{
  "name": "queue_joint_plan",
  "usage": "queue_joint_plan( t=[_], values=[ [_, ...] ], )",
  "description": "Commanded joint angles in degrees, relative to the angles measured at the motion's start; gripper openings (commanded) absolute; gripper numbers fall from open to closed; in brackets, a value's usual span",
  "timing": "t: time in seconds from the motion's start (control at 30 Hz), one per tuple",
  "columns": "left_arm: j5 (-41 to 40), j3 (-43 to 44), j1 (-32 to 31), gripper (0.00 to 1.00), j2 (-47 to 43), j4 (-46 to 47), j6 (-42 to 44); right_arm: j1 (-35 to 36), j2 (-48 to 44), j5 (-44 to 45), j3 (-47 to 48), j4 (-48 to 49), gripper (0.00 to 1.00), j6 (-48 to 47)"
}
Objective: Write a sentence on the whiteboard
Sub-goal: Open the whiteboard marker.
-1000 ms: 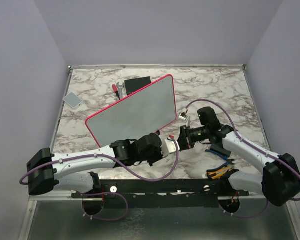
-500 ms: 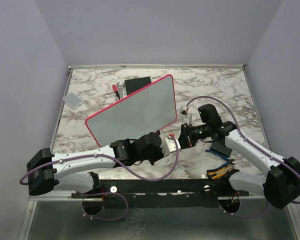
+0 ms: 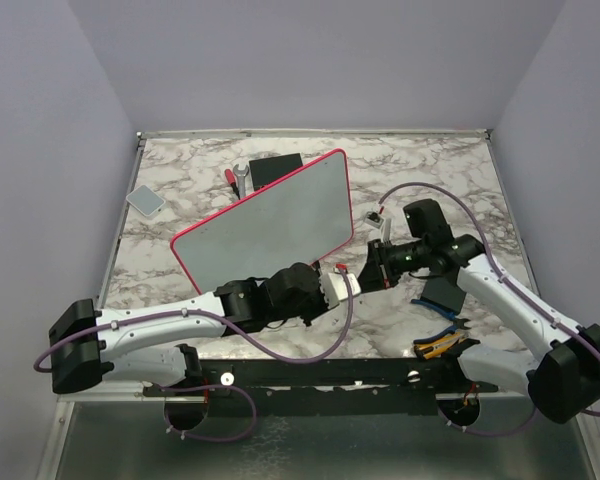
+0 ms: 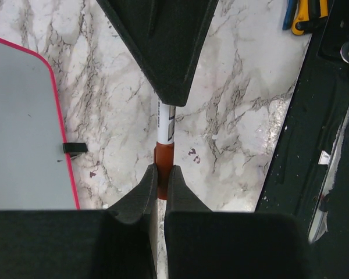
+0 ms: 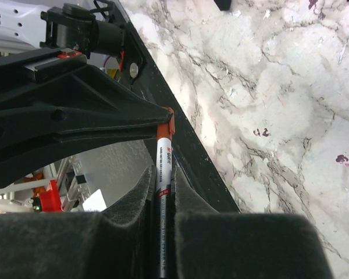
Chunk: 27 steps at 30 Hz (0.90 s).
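Top external view: we are drawing the right gripper (image 3: pixel 370 269) toward the bench's right edge. It is clamping the marker (image 4: pixel 166 125), and the left gripper (image 4: pixel 162 172) is pinching its cap (image 4: pixel 164 152). The whiteboard (image 3: pixel 270 225), left of centre, is showing no writing, so we are probably uncapping.

Whiteboard (image 3: pixel 270 225): glossy pale grey face, smooth pink-red frame. Table (image 3: pixel 450 170): marble-patterned, slight sheen, few dark stains. Marker (image 4: pixel 165 125) running to 12 o'clock from my left pincer (image 4: pixel 161 174): glossy white barrel, duller orange-red band. My fingers (image 4: pixel 134 197): matt black, faintly grainy plastic look.
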Motion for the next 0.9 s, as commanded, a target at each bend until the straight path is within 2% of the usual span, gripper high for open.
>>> queue_joint_plan(
  t=[0.0, 0.87],
  values=[
    [-2.0, -2.0, -0.2, 0.0, -0.5, -4.8, -0.1, -0.9, -2.3, -0.8, 5.0, -3.9, 0.0, -2.0],
    [-4.1, -2.2, -0.2, 0.0, -0.6, -5.4, 0.4, -1.4, -5.3, 1.6, 15.9, -14.9, 0.0, -6.8]
  ],
)
